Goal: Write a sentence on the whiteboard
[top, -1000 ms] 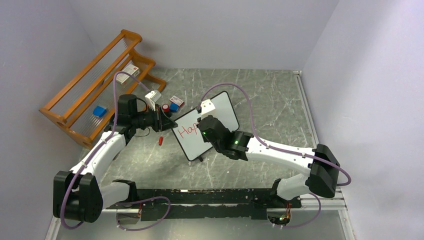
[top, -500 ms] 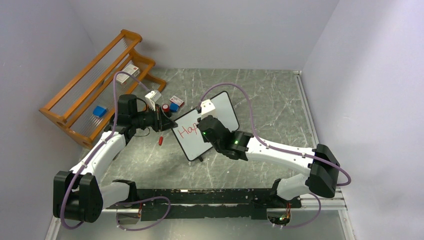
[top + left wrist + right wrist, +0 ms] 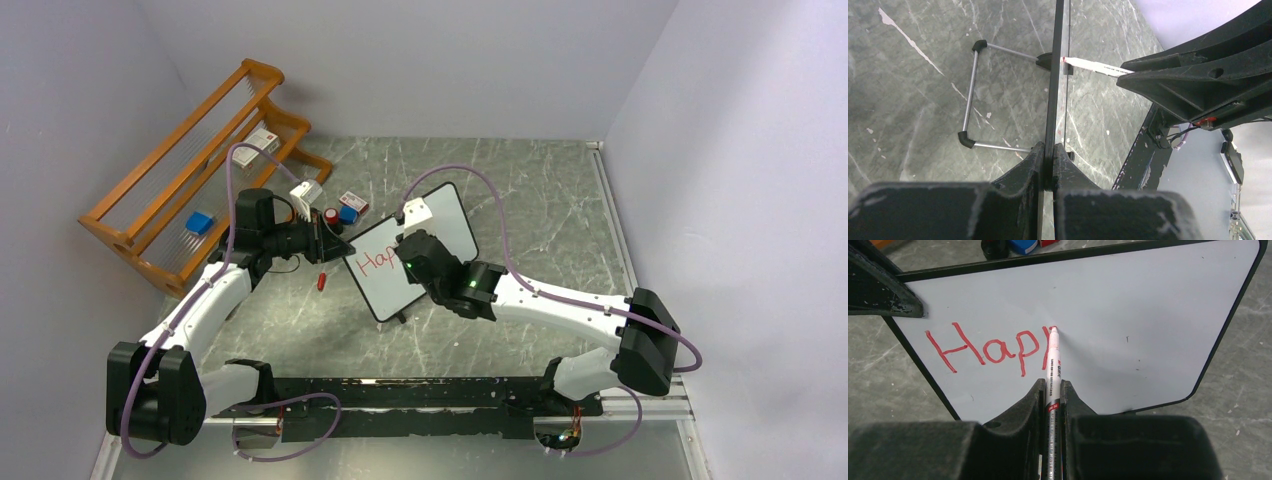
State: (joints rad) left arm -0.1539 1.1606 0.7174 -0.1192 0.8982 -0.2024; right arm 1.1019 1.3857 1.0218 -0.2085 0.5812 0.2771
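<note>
From above, the whiteboard [image 3: 452, 225] stands tilted near the middle of the table, in front of a wooden rack [image 3: 190, 170]. The left gripper [image 3: 335, 247] meets its left edge and the right gripper [image 3: 408, 248] hovers over its face, beside the red start of the sentence [image 3: 376, 262]. The left wrist view shows the board edge-on, with the left jaws pinched tight on the thin black frame and a wire stand [image 3: 969, 95] propping it from behind. The marker [image 3: 1093, 65] comes in from the right, its tip touching the writing face. In the right wrist view the right jaws are clamped on the marker's barrel. Its red tip sits at the top of a fresh stroke just after "Hap", and most of the white surface to the right and below is bare. The step in hand appears to be the next letter. It probably calls for light, even pressure, since the board is braced at only one edge and a slim stand. The stroke should match its neighbours' height, the baseline should rise gently, and room should be left below for a second line.
</note>
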